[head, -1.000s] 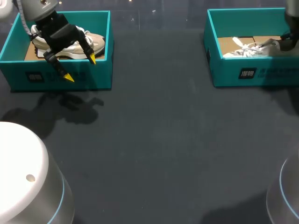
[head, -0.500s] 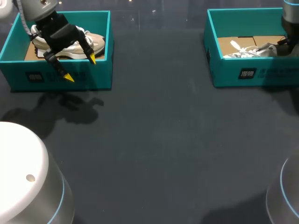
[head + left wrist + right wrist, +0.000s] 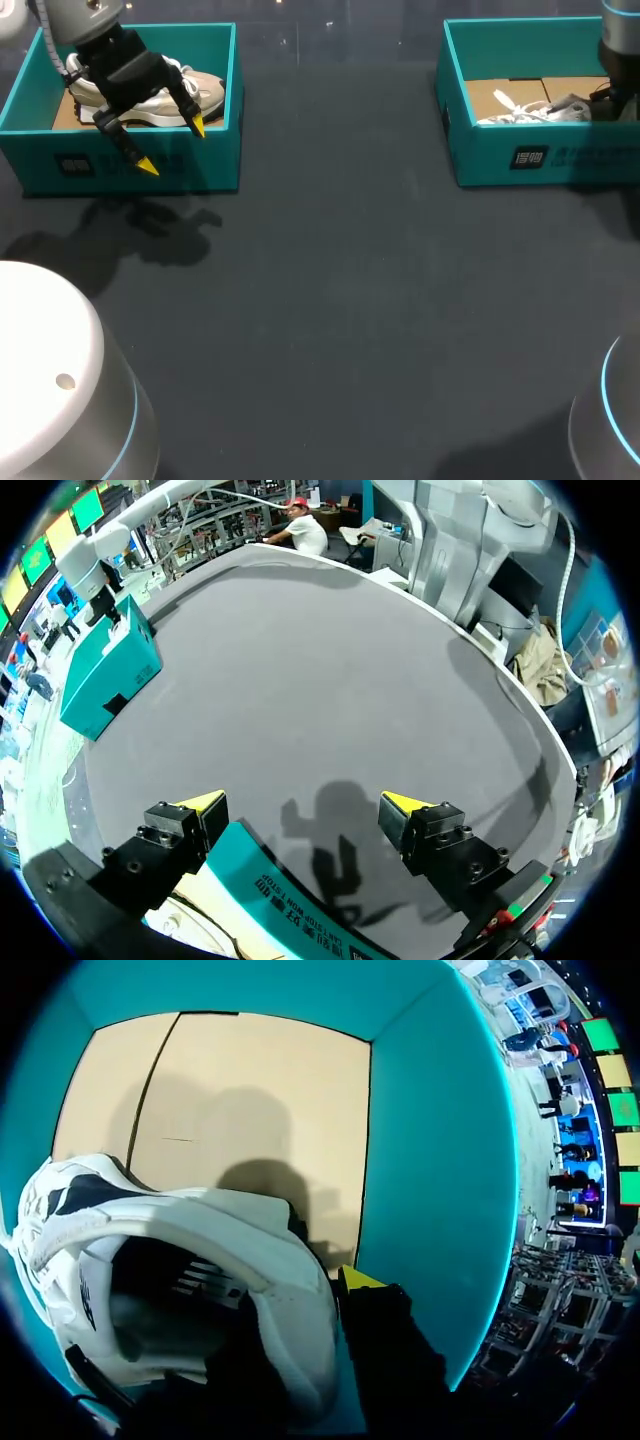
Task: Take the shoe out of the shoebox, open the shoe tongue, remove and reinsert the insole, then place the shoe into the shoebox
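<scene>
The white lace-up sneaker point(image 3: 540, 112) now rides with its heel lower inside the right-hand teal cardboard shoebox point(image 3: 500, 160). The right gripper point(image 3: 320, 1300) lowers it and seems pinched on the heel wall, inner finger hidden. Setting down is under way. The left gripper point(image 3: 173, 146) stays spread wide over the left-hand teal shoebox point(image 3: 200, 172).

- Lit softly from overhead, dim across the dark counter point(image 3: 330, 300).
- Throws the left arm's point(image 3: 100, 50) forked shadow point(image 3: 150, 225) just in front of the left shoebox point(image 3: 200, 165).
- Darkens the right shoebox's point(image 3: 430, 1160) cardboard floor point(image 3: 260, 1090) behind the shoe point(image 3: 180, 1220).
</scene>
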Available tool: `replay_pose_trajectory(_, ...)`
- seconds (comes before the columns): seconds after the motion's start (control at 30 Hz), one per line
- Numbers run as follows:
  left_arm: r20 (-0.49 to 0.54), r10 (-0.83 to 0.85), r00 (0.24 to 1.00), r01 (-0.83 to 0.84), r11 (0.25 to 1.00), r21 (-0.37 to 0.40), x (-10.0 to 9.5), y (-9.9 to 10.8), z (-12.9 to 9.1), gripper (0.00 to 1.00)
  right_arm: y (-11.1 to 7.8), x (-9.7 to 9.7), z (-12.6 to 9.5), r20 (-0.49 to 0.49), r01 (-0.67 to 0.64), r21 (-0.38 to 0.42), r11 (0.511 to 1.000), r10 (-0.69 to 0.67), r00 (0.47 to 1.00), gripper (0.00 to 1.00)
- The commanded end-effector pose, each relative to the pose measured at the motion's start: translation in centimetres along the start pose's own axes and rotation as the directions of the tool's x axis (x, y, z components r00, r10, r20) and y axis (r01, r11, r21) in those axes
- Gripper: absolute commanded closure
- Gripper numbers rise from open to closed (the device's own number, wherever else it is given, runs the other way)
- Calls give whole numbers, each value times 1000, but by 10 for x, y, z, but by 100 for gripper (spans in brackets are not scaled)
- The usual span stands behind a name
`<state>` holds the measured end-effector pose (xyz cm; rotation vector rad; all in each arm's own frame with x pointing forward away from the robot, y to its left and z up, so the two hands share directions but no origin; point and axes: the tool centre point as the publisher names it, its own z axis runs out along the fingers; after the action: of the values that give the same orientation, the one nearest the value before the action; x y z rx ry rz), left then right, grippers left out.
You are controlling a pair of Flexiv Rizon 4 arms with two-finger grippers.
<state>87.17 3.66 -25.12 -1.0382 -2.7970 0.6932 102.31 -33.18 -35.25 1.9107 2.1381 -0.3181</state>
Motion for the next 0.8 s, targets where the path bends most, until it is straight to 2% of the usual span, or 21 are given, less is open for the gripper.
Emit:
replay_pose_trajectory(0.03,0,1,1000,-1,1000,-2,0,0,0,0,4,-1,-1,-19,-13,-6,1000,13,1000,100)
replay_pose_trajectory(0.33,0,1,1000,-1,1000,-2,0,0,0,0,0,-15,-6,-8,-43,-16,999,43,999,100)
replay_pose_trajectory(0.63,0,1,1000,-1,1000,-2,0,0,0,0,0,-2,10,-51,-6,-6,1000,6,999,100)
replay_pose_trajectory(0.67,0,1,1000,-1,1000,-2,0,0,0,0,0,-1,12,-55,-5,0,1000,5,998,93)
replay_pose_trajectory(0.73,0,1,1000,-1,1000,-2,0,0,0,0,-1,0,14,-58,-5,5,1000,5,998,70)
replay_pose_trajectory(0.8,0,1,1000,-1,1000,-2,0,0,0,0,-2,0,13,-60,-7,9,1000,8,998,65)
